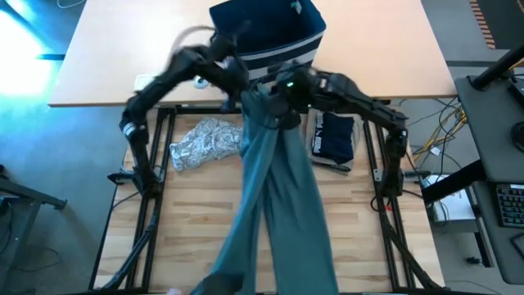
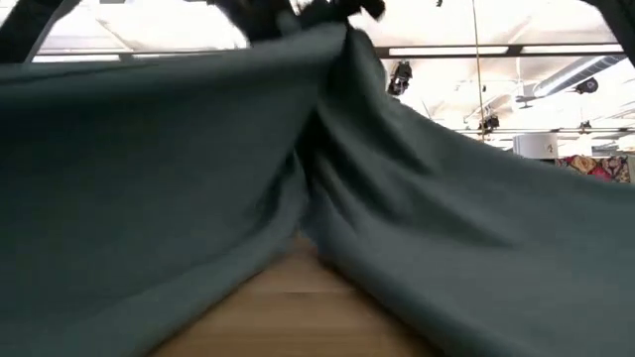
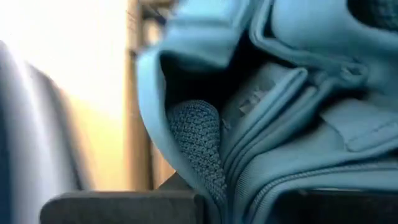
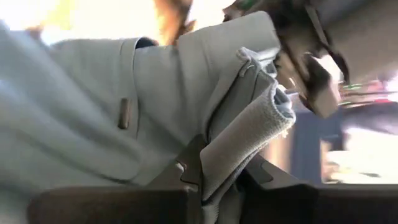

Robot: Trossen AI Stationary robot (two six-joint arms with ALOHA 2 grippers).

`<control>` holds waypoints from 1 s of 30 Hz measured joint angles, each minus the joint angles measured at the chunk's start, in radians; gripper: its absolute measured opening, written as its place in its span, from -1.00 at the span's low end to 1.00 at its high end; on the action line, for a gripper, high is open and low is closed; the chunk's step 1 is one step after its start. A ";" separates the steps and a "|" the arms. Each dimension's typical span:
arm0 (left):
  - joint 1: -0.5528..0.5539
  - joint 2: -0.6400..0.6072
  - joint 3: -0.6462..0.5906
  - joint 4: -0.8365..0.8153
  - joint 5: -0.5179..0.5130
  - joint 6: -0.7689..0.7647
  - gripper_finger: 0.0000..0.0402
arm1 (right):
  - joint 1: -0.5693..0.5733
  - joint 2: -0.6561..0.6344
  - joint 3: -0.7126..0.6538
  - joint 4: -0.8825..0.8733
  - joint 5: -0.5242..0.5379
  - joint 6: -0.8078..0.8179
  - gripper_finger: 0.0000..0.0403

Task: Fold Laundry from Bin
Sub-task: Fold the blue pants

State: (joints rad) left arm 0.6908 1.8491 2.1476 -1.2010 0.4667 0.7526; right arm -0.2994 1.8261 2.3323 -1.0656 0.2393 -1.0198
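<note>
- Left pincer (image 1: 243, 92) clamped on the waistband end of the teal-green garment (image 1: 274, 197); right pincer (image 1: 282, 97) just beside it, gripping the same bunched edge.
- Garment hangs from both pincers and trails down across the bench (image 1: 196, 213), away from the bin (image 1: 270, 33) behind them.
- Grey-white patterned piece (image 1: 205, 141) lies beside the left pincer, navy piece (image 1: 334, 135) beside the right.
- Judgement: draw the pincers apart along the waistband, evenly, to spread the cloth flat; uneven pull risks twisting.

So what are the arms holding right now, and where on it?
Both hold the teal-green garment by its top edge, near the bin: left end effector and right end effector are shut on bunched fabric close together, the rest draping down the table.
</note>
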 joint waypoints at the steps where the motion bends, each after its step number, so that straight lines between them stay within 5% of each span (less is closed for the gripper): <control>1: -0.003 -0.016 0.057 -0.012 -0.015 -0.013 -0.94 | 0.005 -0.016 0.000 0.063 0.000 0.004 -0.83; 4: -0.014 -0.065 0.215 0.000 -0.053 -0.050 -0.94 | 0.008 -0.056 0.003 0.261 -0.003 0.071 -0.83; 9: -0.033 -0.271 0.078 0.243 -0.262 -0.128 -0.94 | 0.012 -0.097 0.002 0.579 -0.031 0.191 -0.83; 17: -0.126 -0.402 0.167 0.242 -0.276 -0.240 -0.94 | 0.038 -0.100 -0.002 0.871 -0.261 0.516 -0.83; 25: -0.422 -0.494 0.182 0.224 -0.230 -0.257 -0.94 | 0.169 -0.098 -0.002 0.950 -0.580 0.747 -0.83; 30: -0.696 -0.495 0.182 0.185 -0.242 -0.341 -0.94 | 0.285 -0.097 -0.002 0.959 -0.624 0.854 -0.83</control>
State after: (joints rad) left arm -0.0048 1.3541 2.3291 -1.0158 0.2244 0.4115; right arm -0.0145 1.7290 2.3306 -0.1071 -0.3851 -0.1656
